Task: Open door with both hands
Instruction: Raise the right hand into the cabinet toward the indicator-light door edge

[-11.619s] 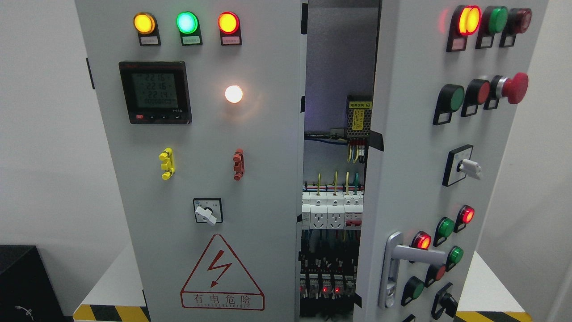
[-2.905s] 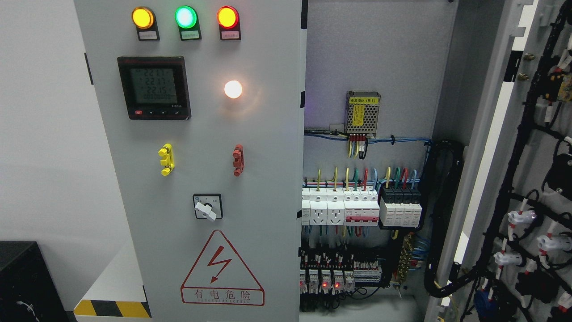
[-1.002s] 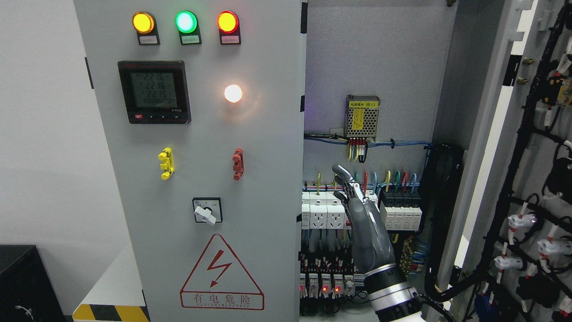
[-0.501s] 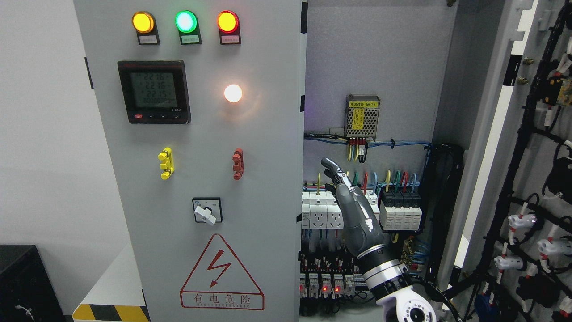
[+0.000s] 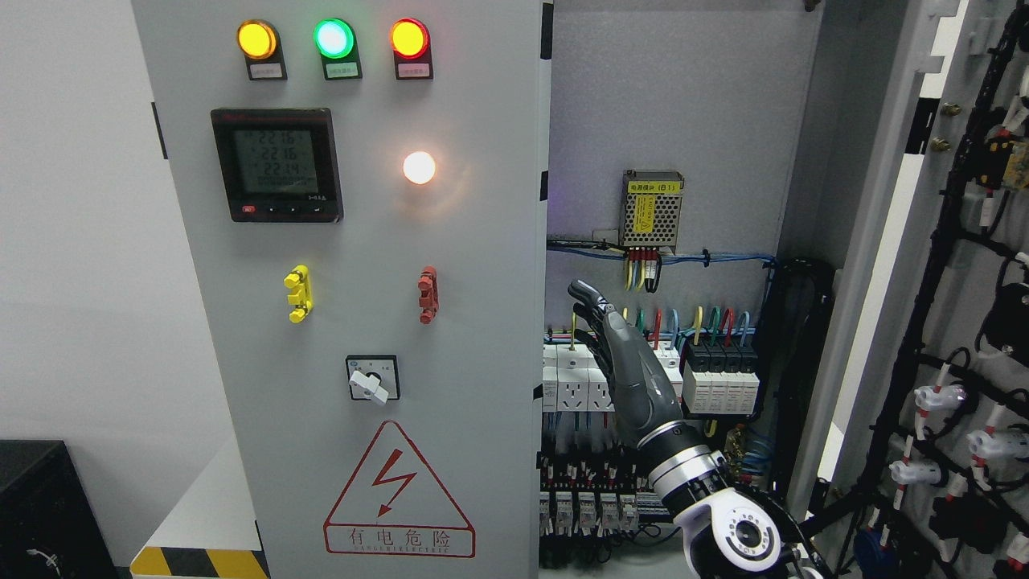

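The grey left door (image 5: 362,322) of the electrical cabinet stands closed, carrying lamps, a meter and a warning triangle. The right door (image 5: 957,322) is swung wide open, its wired inner face turned toward me at the far right. My right hand (image 5: 593,312), dark grey with a white wrist, rises from the bottom right of the middle. Its fingers are stretched out and hold nothing. The fingertips (image 5: 579,288) are just right of the left door's free edge (image 5: 543,338), in front of the breakers. The left arm is out of view.
Inside the cabinet are a power supply (image 5: 653,199), white sockets and breakers (image 5: 575,384), coloured wires and black cable bundles (image 5: 792,386). A black box (image 5: 40,507) sits at the lower left. A white table edge with yellow-black tape (image 5: 197,559) runs under the cabinet.
My right hand has moved up and to the left, nearer the left door's edge, and more of the wrist shows. Earlier on, the right door swung fully open.
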